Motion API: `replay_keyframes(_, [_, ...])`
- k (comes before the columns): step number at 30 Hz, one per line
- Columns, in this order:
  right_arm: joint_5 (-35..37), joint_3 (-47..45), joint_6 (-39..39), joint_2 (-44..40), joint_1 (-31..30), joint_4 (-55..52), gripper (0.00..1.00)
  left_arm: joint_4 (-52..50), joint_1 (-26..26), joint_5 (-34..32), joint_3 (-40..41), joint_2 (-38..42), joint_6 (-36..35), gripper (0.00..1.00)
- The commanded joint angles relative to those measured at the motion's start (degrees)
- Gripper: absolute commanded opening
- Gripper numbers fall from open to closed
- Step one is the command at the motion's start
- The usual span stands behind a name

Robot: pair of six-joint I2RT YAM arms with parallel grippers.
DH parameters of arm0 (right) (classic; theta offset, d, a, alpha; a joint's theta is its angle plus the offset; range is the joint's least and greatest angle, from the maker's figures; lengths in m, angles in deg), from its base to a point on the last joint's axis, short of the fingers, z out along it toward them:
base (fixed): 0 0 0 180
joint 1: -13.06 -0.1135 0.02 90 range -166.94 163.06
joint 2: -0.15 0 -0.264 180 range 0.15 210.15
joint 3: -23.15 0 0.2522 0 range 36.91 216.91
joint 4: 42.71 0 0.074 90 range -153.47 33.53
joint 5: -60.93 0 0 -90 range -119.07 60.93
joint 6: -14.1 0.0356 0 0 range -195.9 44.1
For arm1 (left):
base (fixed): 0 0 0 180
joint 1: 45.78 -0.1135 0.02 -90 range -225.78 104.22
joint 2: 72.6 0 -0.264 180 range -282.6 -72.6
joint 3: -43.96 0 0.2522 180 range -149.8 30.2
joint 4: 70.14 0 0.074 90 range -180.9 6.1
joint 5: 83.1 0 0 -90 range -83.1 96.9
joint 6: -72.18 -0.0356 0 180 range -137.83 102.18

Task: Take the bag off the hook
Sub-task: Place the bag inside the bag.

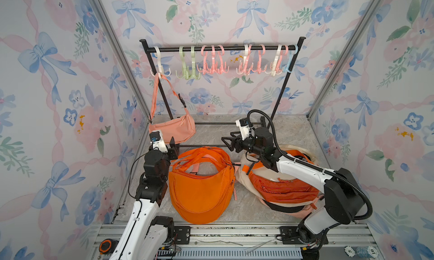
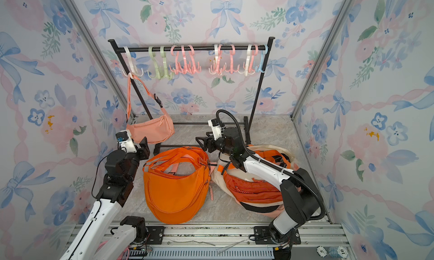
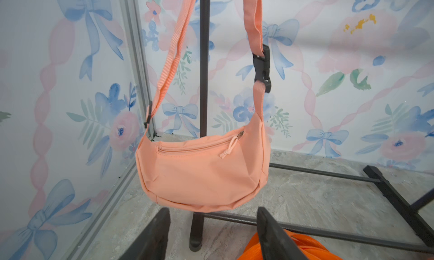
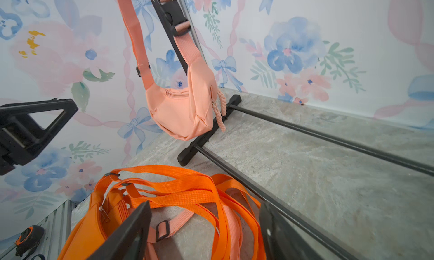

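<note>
floral wallpaper (image 1: pixel 47 87) backs the peach bag (image 1: pixel 175 130), strap up, long axis sideways.

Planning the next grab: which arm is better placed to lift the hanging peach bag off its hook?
Probably left. The left tool, open, faces the peach bag from close by, below the white hook. The right tool is farther off, over the straps of the orange bag.
</note>
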Motion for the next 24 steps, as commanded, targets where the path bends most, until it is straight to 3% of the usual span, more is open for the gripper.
replay_keyframes(1, [-1.2,2.3,-2.4,-1.6,-1.6,-3.0,0.75,7.0,-0.1,-8.2,-2.9,-3.8,-3.0,0.62])
replay_keyframes(7, [-2.0,3.9,-2.8,-0.9,-1.9,-2.9,0.76,17.9,-0.7,-12.9,-0.8,-11.7,-7.6,0.65])
replay_keyframes(15, [-3.9,5.1,-2.9,1.2,-1.3,-2.0,0.77,36.0,-5.2,-7.5,5.5,-20.5,-7.3,0.65])
replay_keyframes(24, [-6.3,7.4,-2.1,3.4,0.3,-2.3,0.77,45.6,-11.5,-2.4,1.0,-32.1,-8.2,0.65])
